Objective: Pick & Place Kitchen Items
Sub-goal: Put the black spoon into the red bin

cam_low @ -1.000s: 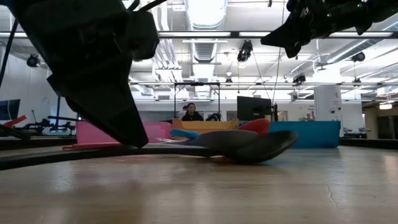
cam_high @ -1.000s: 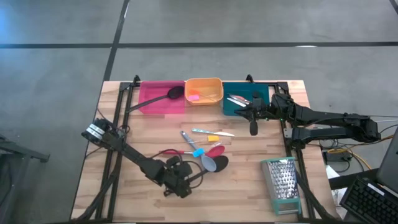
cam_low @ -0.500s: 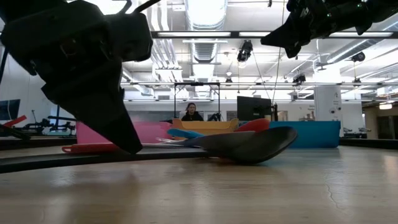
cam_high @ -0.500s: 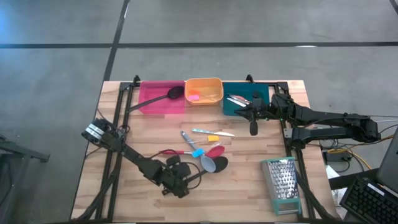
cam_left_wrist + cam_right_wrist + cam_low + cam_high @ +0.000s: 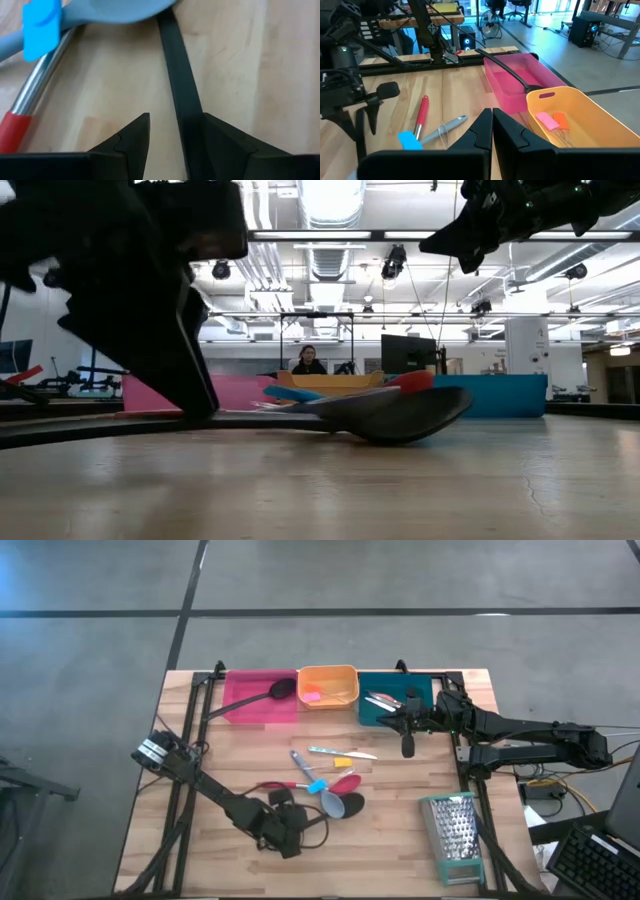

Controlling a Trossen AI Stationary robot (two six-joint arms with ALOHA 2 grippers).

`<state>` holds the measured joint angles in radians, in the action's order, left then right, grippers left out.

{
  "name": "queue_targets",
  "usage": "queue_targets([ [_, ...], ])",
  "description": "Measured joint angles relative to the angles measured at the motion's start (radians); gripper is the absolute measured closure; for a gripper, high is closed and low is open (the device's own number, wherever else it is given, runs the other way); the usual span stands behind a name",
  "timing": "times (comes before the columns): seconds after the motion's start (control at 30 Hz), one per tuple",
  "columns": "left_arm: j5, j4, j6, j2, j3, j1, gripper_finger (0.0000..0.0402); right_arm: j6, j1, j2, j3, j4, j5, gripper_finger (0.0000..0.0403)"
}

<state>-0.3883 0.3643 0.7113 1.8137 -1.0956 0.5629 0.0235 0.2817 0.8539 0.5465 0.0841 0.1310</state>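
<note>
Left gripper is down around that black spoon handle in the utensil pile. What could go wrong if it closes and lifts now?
Two risks, as judgements:
1. The left gripper is open, with the black spoon's handle against one finger, not centred; closing may pinch it off-centre and let it twist.
2. The grey spoon overlaps that handle, beside the red-handled utensil; lifting may drag both.

We find no text, label, brand, number or sign that we can read in any view. The bins, the utensils, the grater and the arms carry no lettering we can make out, and the monitors and fixtures in the room beyond the table show nothing legible.
</note>
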Motion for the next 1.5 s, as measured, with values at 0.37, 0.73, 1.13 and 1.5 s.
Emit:
queue_targets([
  [0.37,0.015,-0.008,0.021,0.000,-0.060,0.002,0.0222,0.000,0.000,0.000,-0.001,0.000,0.000,0.0394],
  [0.73,-0.009,0.002,0.122,0.005,-0.051,0.020,0.0223,0.000,0.000,0.000,-0.001,0.000,0.000,0.0394],
  [1.13,0.007,-0.017,0.215,0.047,0.010,0.029,0.0223,0.000,0.000,0.000,-0.002,0.000,0.000,0.0394],
  [1.5,-0.017,-0.024,0.068,0.053,0.013,0.029,0.0277,0.000,0.000,0.000,-0.005,0.000,0.000,0.0394],
])
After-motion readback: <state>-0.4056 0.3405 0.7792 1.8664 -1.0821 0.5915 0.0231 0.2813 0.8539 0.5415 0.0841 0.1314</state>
